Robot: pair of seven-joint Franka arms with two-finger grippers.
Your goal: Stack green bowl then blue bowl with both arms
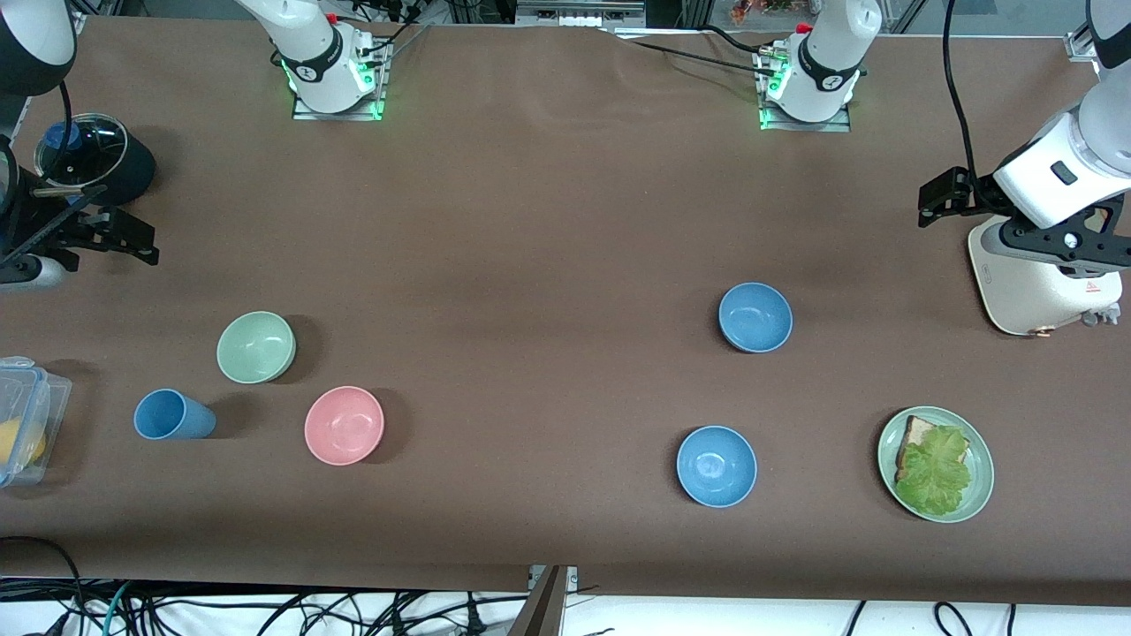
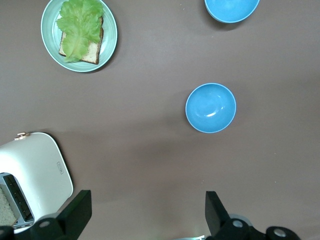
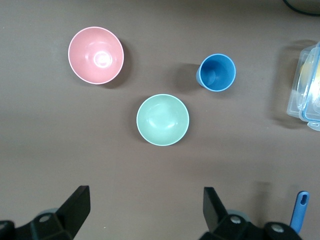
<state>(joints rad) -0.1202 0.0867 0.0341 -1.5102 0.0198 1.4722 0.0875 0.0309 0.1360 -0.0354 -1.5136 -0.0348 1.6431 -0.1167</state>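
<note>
The pale green bowl (image 1: pixel 256 347) sits toward the right arm's end of the table, beside the pink bowl (image 1: pixel 344 425) and the blue cup (image 1: pixel 172 415). It also shows in the right wrist view (image 3: pixel 163 119). The dusty blue bowl (image 1: pixel 755 317) sits toward the left arm's end and shows in the left wrist view (image 2: pixel 211 108). My right gripper (image 1: pixel 146 243) (image 3: pixel 146 195) is open and empty, up over the table by the black pot. My left gripper (image 1: pixel 929 201) (image 2: pixel 147 200) is open and empty, up beside the toaster. Neither gripper is near its bowl.
A brighter blue bowl (image 1: pixel 717 465) sits nearer the front camera than the dusty one. A green plate with a lettuce sandwich (image 1: pixel 976 495) and a white toaster (image 1: pixel 1034 287) are at the left arm's end. A lidded black pot (image 1: pixel 88 159) and a plastic container (image 1: pixel 26 424) are at the right arm's end.
</note>
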